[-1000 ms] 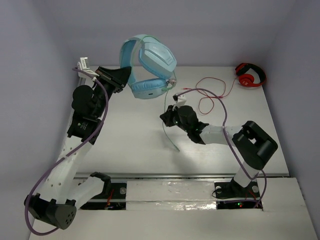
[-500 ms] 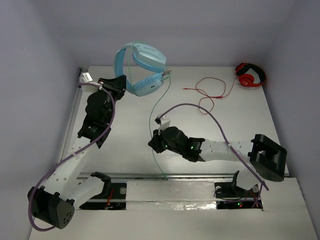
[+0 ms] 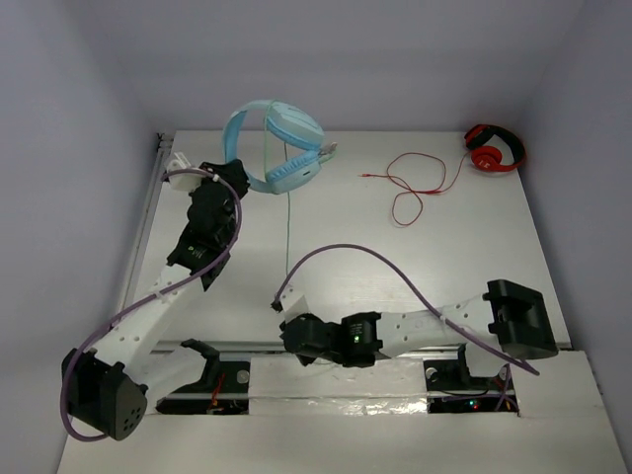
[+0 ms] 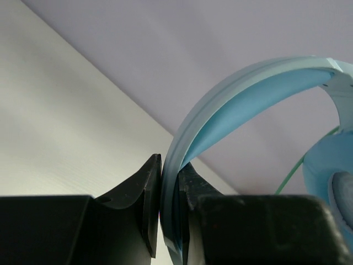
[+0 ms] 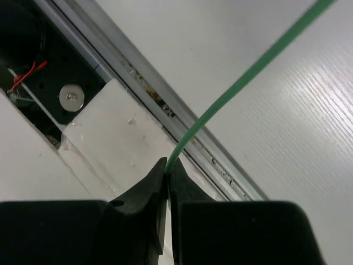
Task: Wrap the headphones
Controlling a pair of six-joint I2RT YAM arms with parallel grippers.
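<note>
Top external view, left gripper (image 4: 168, 171) clamped on the headphones (image 3: 288, 136) headband (image 4: 231, 94), right gripper (image 5: 167, 168) pinching the taut green cable (image 3: 287, 237)

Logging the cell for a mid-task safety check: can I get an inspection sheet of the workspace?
Surface: white table.
Job's things: light blue headphones held up far left; green cable drawn taut toward the near edge.
Clutter: red headphones far right, red cable loose beside them.
Grippers: left gripper shut on the headband; right gripper shut on the green cable.
Cables: purple cables looping along both arms.
Surroundings: plain grey walls.
</note>
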